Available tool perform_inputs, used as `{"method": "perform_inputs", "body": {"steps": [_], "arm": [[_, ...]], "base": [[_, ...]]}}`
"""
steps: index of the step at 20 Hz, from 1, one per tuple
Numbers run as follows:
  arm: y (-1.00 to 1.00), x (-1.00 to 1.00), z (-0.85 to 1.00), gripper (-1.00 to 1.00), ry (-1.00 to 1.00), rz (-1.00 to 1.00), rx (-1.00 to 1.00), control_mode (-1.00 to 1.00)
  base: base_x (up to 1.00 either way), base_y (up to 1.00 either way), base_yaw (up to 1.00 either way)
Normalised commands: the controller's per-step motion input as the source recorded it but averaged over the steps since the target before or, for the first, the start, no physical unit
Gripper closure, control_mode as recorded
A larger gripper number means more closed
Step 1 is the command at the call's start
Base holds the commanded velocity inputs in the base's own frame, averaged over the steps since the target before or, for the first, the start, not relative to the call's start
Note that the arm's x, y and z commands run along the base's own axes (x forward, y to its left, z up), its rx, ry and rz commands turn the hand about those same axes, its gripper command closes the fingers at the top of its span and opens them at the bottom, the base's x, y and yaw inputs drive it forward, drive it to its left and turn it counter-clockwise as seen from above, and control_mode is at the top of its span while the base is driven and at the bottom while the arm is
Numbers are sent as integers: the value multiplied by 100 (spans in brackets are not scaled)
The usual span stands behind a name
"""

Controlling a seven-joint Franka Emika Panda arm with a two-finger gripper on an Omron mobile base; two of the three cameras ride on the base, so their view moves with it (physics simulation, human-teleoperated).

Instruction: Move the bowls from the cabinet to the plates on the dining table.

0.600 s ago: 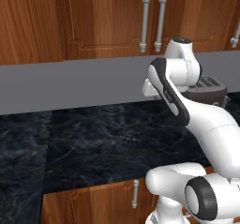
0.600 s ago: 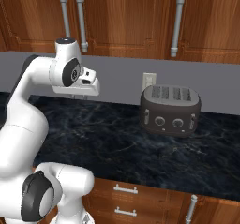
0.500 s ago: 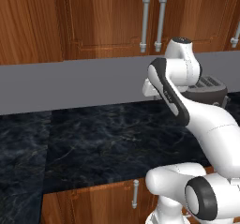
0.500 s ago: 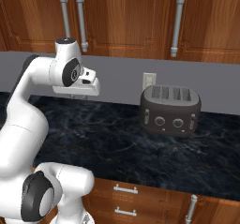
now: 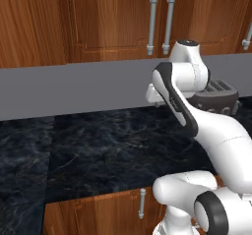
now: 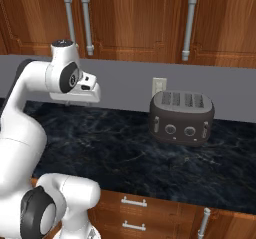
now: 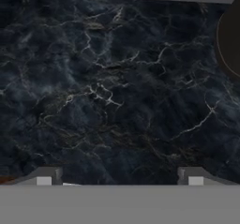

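The cabinet (image 5: 113,17) hangs above the grey back wall, with its panelled doors shut and its silver bar handles (image 5: 161,21) side by side; it is also in the right base view (image 6: 135,13). The bowls are hidden. The plates and the dining table are out of view. My gripper (image 7: 119,180) is open and points down at the black marble counter (image 7: 112,92), with nothing between its fingertips (image 7: 44,177). In the right base view my hand (image 6: 80,90) hovers over the counter, left of the toaster.
A dark four-slot toaster (image 6: 181,117) stands on the counter against the back wall, below a wall socket (image 6: 159,86). It also shows behind my arm (image 5: 216,94) and at the hand view's right edge (image 7: 230,40). Low drawers (image 6: 132,215) sit under the counter.
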Motion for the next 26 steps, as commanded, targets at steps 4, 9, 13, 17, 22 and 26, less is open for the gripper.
{"method": "perform_inputs", "body": {"steps": [4, 9, 13, 17, 22, 26], "arm": [[20, -49, 24, -100, -11, -2, -1, -100], [3, -56, 55, -100, -24, -7, -1, -100], [0, -30, 74, -100, -24, -6, 0, -100], [1, -8, 74, -100, -21, -1, 0, -100], [0, 0, 75, -100, -17, 0, 0, -100], [3, -5, 58, -100, -21, 1, 0, -100]], "base": [[0, 0, 0], [0, 0, 0], [0, 0, 0], [0, 0, 0], [0, 0, 0], [0, 0, 0]]}}
